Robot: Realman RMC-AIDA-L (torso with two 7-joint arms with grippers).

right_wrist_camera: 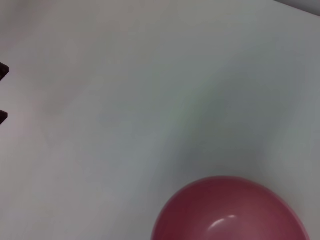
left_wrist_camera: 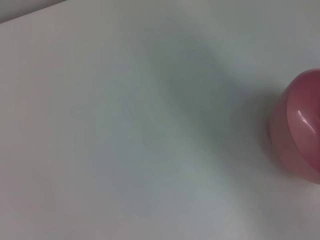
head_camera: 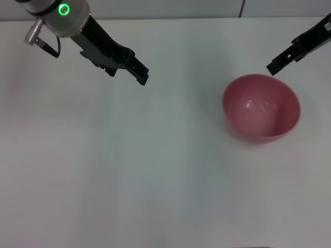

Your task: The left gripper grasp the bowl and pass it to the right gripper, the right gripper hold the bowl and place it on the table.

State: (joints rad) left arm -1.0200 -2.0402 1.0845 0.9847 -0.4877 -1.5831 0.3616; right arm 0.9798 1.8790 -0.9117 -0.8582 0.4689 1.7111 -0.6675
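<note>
The pink bowl (head_camera: 261, 107) stands upright on the white table (head_camera: 155, 165) at the right, with nothing holding it. It also shows in the left wrist view (left_wrist_camera: 299, 131) and the right wrist view (right_wrist_camera: 230, 212). My right gripper (head_camera: 271, 67) hovers just above and behind the bowl's far rim, apart from it. My left gripper (head_camera: 141, 76) hangs over the table's far left, well away from the bowl. It is open and empty; the right wrist view shows its two black fingertips (right_wrist_camera: 2, 70) standing apart.
The table's back edge (head_camera: 170, 18) runs along the top of the head view, with a grey wall behind it. Bare white tabletop lies between the two grippers and in front of the bowl.
</note>
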